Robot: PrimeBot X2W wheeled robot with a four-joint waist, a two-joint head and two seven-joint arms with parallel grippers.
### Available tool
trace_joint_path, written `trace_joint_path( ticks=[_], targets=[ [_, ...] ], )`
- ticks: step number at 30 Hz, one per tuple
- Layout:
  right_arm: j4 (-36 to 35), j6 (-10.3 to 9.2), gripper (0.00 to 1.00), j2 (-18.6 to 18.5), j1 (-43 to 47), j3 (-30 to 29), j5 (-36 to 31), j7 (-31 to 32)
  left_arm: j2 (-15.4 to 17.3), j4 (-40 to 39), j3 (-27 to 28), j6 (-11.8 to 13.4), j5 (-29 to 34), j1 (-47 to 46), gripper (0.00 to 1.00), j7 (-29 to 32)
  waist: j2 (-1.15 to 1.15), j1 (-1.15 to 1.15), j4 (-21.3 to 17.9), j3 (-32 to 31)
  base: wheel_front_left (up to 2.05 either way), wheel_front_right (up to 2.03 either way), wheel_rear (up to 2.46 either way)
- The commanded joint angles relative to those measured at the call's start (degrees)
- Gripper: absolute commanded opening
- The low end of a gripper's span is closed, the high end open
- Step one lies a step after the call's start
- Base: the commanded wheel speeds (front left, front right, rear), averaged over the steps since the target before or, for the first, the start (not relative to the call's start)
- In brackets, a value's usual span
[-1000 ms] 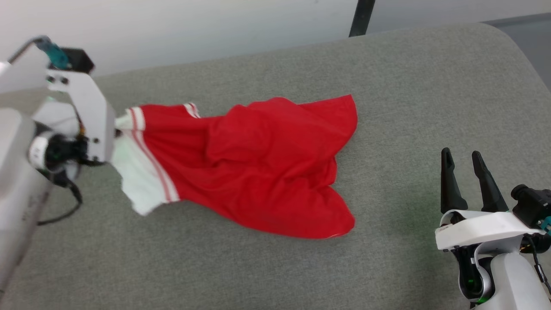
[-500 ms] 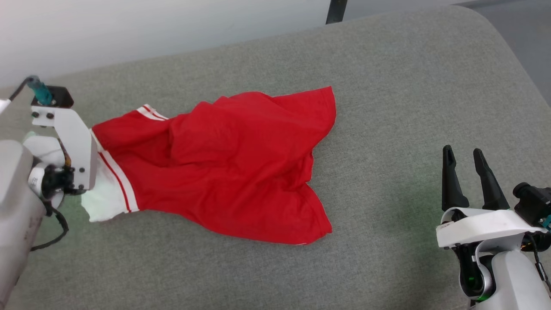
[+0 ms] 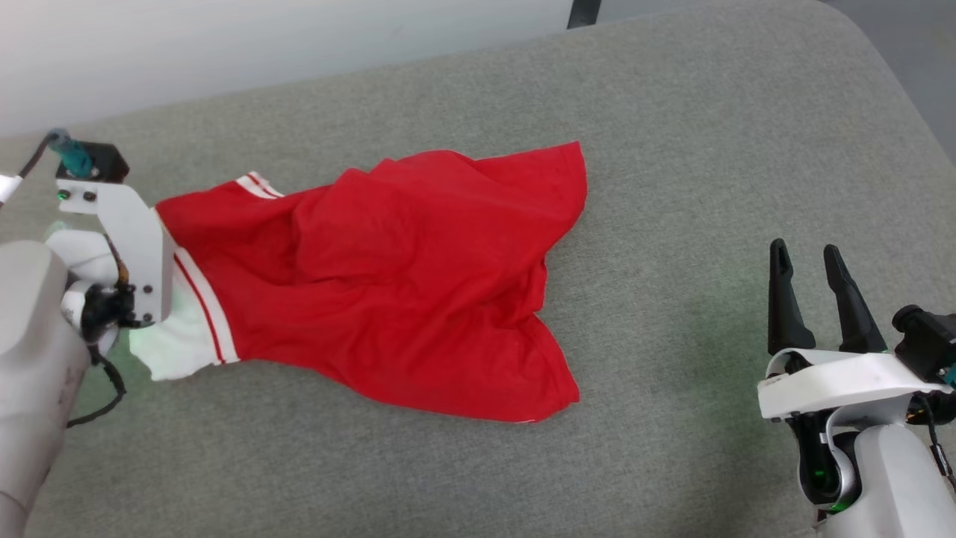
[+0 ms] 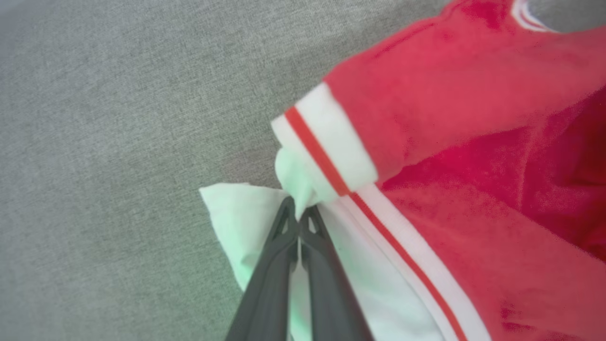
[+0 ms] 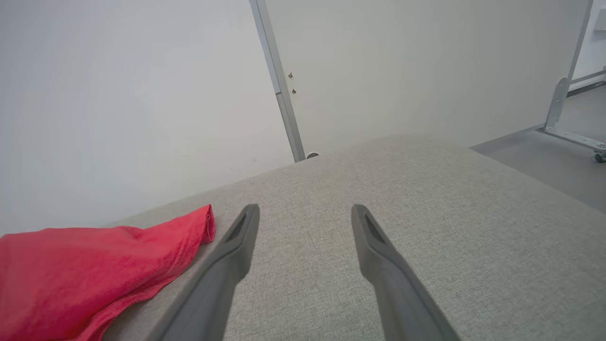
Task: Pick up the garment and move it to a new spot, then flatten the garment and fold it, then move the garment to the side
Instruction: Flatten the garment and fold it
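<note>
Left of frame, the left tool (image 4: 297, 210) pinches the garment (image 3: 403, 284) by its white sleeve, jaws tight; lower right, the right tool (image 3: 806, 252) stands spread wide and empty.

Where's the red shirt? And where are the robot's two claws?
garment (image 3: 388, 299), head view, on its red middle.
left gripper (image 4: 298, 210), left wrist view, between its fingertips, shut on the garment's white edge.
right gripper (image 3: 805, 252), head view, in the gap between its open fingertips.
</note>
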Motion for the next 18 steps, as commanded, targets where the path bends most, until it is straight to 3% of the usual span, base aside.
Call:
trace_joint_path(
  ticks=[1,8,18],
  targets=[
    [0.1,0.22,1.0,-0.4,0.3,-0.4,-0.3,-0.3,-0.5,0.3,0.1,-0.5,-0.3,-0.6,1.0,-0.8,0.0,0.0,1.0,-0.8,0.0,0.0,0.0],
    [0.7,0.22,1.0,-2.2,1.2,-0.2,-1.0,-0.3,-1.9,0.2,1.8,-2.1,-2.1,-1.2,1.0,-8.5,0.0,0.0,5.1,-3.6,0.0,0.0,0.0],
    [2.4,0.22,1.0,-4.9,2.5,1.0,-1.7,-0.3,-4.0,-4.8,7.3,-3.2,-8.0,9.2,1.0,-28.0,0.0,0.0,12.2,-7.0,0.0,0.0,0.0]
  ],
)
